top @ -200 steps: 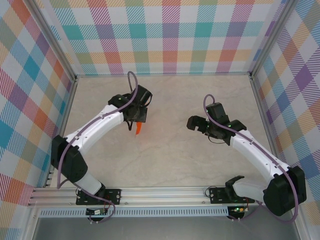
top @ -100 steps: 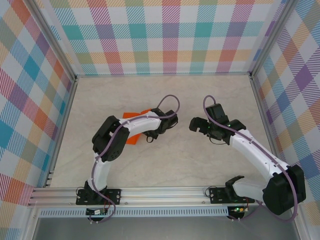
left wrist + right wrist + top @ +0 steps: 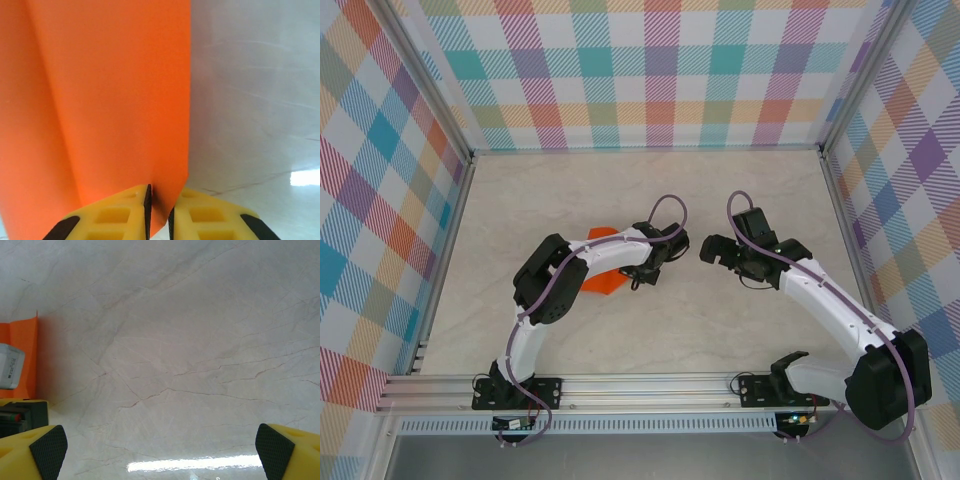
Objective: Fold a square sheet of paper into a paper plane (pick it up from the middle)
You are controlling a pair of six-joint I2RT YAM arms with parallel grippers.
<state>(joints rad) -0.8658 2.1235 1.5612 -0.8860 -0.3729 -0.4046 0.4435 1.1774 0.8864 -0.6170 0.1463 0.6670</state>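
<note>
Paper: the orange sheet of paper lies flat on the table, left of the middle, part of it under the left arm's forearm, with a small piece showing on the far side of that arm
Paper shape: already creased; from the left wrist a fold line runs slantwise down it and its right edge is straight
Left claw: the left gripper sits low at the right edge of the paper, its yellow fingers almost together with only a narrow slit between them
Left claw and paper: the paper's lower corner runs down into that slit; I cannot tell whether the pads are nipping it or just standing on either side of it
Left arm: bent sharply at the elbow, forearm stretched towards the middle of the table
Right claw: the right gripper is spread wide, nothing between its tips, bare marbled table below it
Right claw position: right of centre, pointing towards the left arm's wrist, close to it but apart
Paper from the right wrist: an orange strip at the left edge of that view
Surroundings: checked walls on three sides
</note>
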